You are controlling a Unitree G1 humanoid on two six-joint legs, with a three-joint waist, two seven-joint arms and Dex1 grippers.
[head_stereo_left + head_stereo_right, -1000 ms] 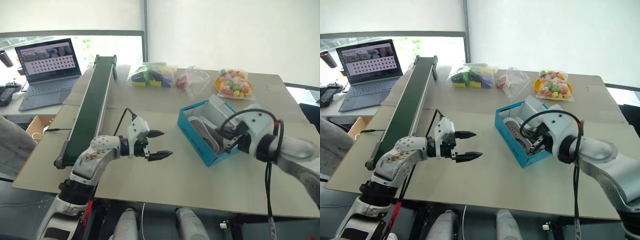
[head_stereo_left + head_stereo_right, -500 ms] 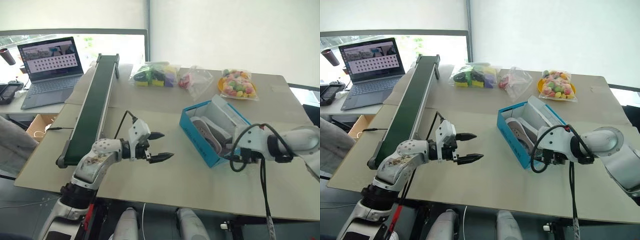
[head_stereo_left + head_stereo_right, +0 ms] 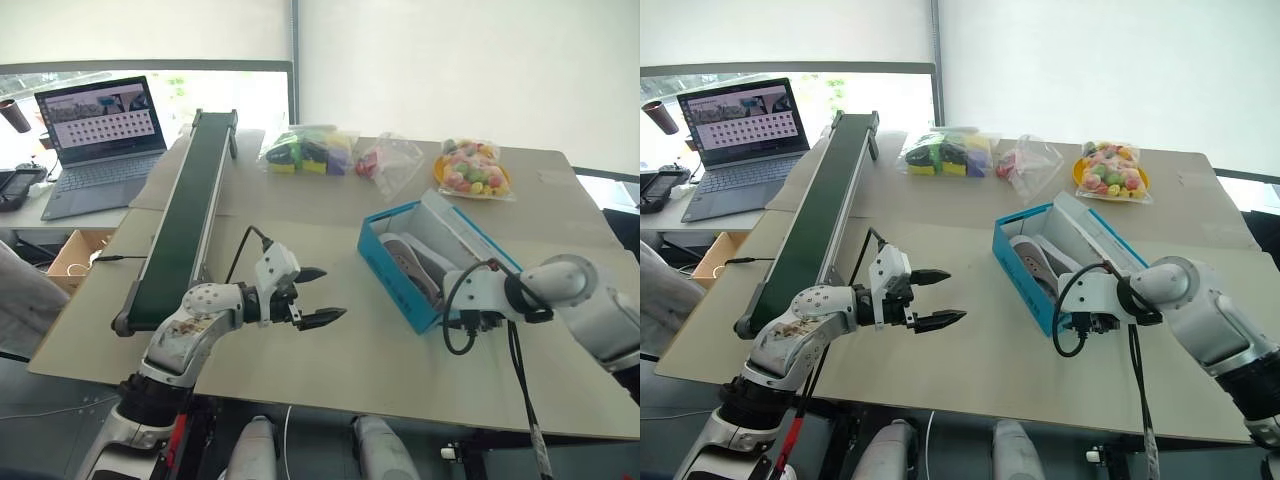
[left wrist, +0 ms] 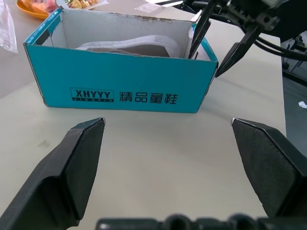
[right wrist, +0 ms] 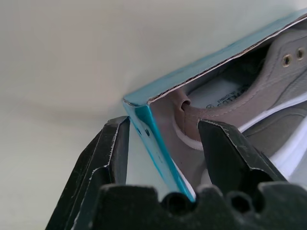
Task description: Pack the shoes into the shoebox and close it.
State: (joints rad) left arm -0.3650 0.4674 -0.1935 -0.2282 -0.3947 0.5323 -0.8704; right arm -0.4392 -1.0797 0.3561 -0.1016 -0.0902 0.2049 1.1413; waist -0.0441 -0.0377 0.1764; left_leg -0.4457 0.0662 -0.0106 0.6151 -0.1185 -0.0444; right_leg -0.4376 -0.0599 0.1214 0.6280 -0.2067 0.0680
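A: Item one, location?
B: Shoebox (image 3: 410,285), turquoise outside, white inside, on the tan table (image 3: 320,350), right of centre. Lid up along the far side. Long side printed "XHYYY" in a black frame, followed by a row of Chinese characters.

A: Contents?
B: Shoes (image 3: 412,262), grey-brown, pale soles, lying inside the box. Small print on an insole, too tiny to read.

A: Right gripper (image 5: 165,148)?
B: At the box's near corner, fingers parted, astride the short end wall: one finger outside, one inside by a shoe heel. Not pinching the wall as far as can be told.

A: Left gripper (image 3: 318,295)?
B: Spread wide, empty, above bare table, well apart from the box, pointing toward its printed side.

A: Other stock?
B: Dark green conveyor (image 3: 185,215) at left; open laptop (image 3: 95,140), screen text illegible; clear bags of coloured items (image 3: 305,150) at the far edge.
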